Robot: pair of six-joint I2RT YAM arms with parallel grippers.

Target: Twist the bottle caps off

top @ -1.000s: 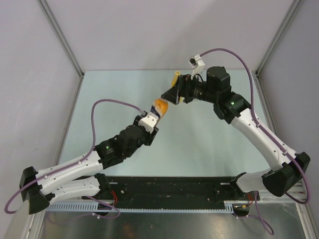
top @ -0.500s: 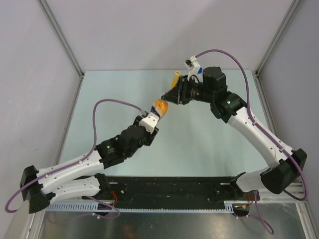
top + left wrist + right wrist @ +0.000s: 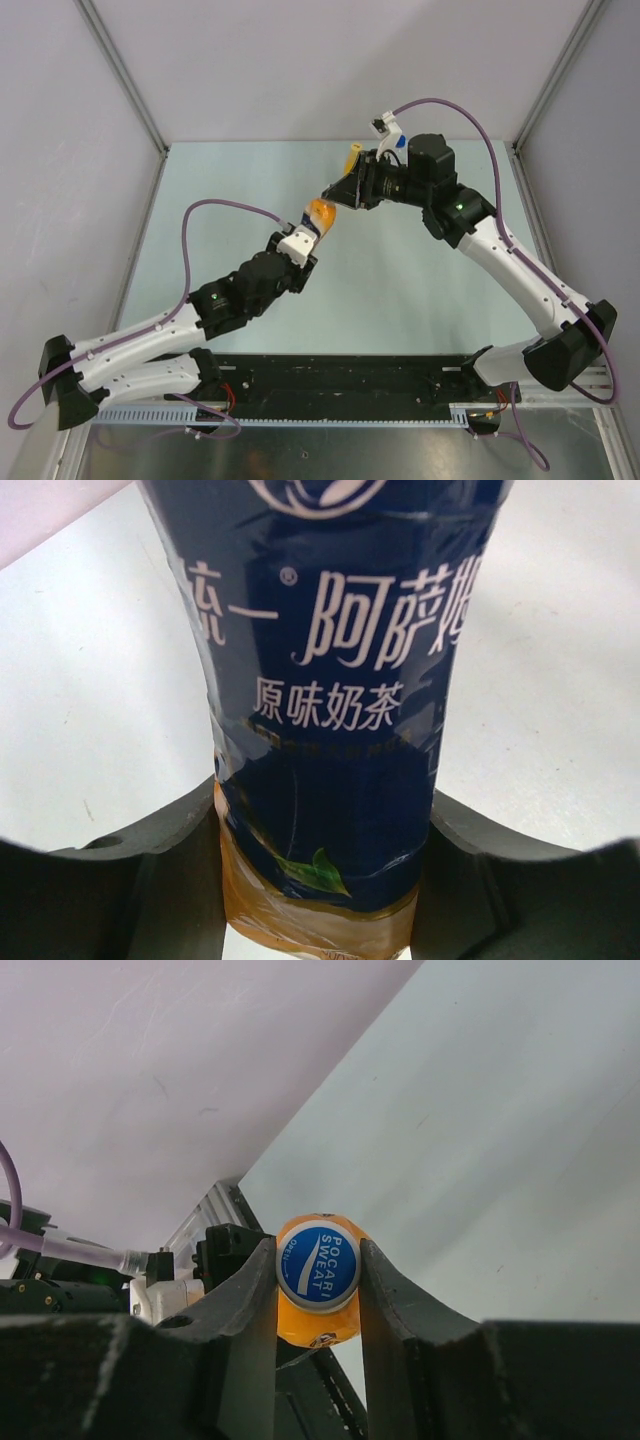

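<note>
An orange bottle (image 3: 320, 214) with a dark blue label (image 3: 330, 730) is held tilted above the table by my left gripper (image 3: 308, 232), whose jaws are shut on its lower body (image 3: 320, 900). Its blue cap (image 3: 318, 1265) faces my right gripper (image 3: 336, 194), which is shut on the cap from both sides. In the right wrist view the orange shoulder (image 3: 315, 1325) shows just behind the cap. A yellow bottle (image 3: 351, 155) lies behind the right wrist, mostly hidden.
The pale green table (image 3: 400, 280) is bounded by grey walls at the back and sides (image 3: 300, 70). A black rail (image 3: 340, 380) runs along the near edge between the arm bases. Purple cables loop above both arms.
My right gripper has gone from open beside the cap to shut on it, and its wrist has turned slightly. The left arm and the bottle have stayed in place.
</note>
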